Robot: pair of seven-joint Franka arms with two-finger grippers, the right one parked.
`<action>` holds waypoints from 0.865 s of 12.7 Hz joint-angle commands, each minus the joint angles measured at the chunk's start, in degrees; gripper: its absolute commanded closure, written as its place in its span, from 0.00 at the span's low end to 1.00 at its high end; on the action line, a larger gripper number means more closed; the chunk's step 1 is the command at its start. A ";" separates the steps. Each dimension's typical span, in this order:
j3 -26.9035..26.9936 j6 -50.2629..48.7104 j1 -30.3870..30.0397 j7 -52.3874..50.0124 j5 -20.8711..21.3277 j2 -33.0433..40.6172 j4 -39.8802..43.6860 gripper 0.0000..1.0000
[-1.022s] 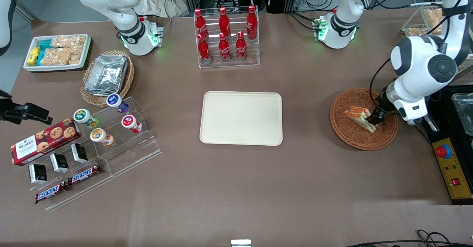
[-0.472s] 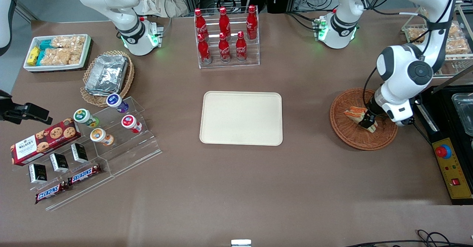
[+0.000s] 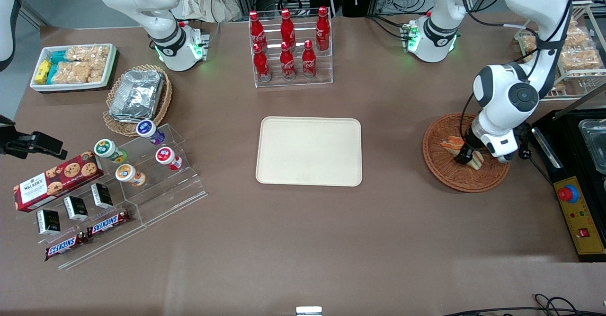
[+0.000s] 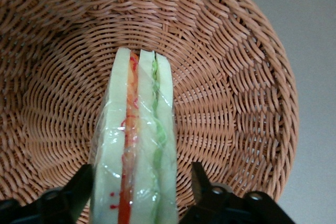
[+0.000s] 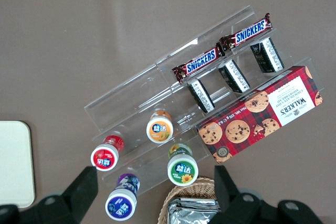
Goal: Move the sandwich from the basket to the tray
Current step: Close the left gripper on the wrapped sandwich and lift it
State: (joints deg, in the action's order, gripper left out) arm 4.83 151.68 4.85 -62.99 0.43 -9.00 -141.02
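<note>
The sandwich (image 3: 451,143), a plastic-wrapped wedge with orange-red and green filling, lies in the reddish-brown woven basket (image 3: 442,171) toward the working arm's end of the table. My left gripper (image 3: 467,157) is down in the basket, open, with a black finger on each side of the sandwich's wide end. In the left wrist view the sandwich (image 4: 139,140) runs between the fingers (image 4: 200,181); one finger sits close against the wrap and the other stands a little off it. The basket weave (image 4: 231,77) fills that view. The cream tray (image 3: 308,151) lies bare mid-table.
A clear rack of red cola bottles (image 3: 289,46) stands farther from the front camera than the tray. A yellow control panel with a red button (image 3: 580,212) and a black appliance (image 3: 584,136) lie beside the basket. Snack racks (image 3: 118,183) sit toward the parked arm's end.
My gripper has come down over the sandwich and settled astride its wide end. The sandwich has stayed in the basket.
</note>
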 commanded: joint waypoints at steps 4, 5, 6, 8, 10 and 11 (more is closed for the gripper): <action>-0.52 -2.93 0.25 0.50 0.97 5.37 -0.22 1.00; -0.95 -7.92 0.25 2.76 0.98 8.18 0.74 1.00; -1.05 -12.41 0.25 6.00 0.98 10.90 1.71 1.00; -1.05 -21.20 0.16 11.02 0.98 16.18 4.51 1.00; -1.22 -34.61 0.16 16.56 0.98 18.66 12.56 1.00; -2.44 -44.26 0.25 18.76 0.98 18.14 19.84 1.00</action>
State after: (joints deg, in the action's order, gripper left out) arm 3.76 120.18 5.11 -48.34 0.86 8.76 -131.08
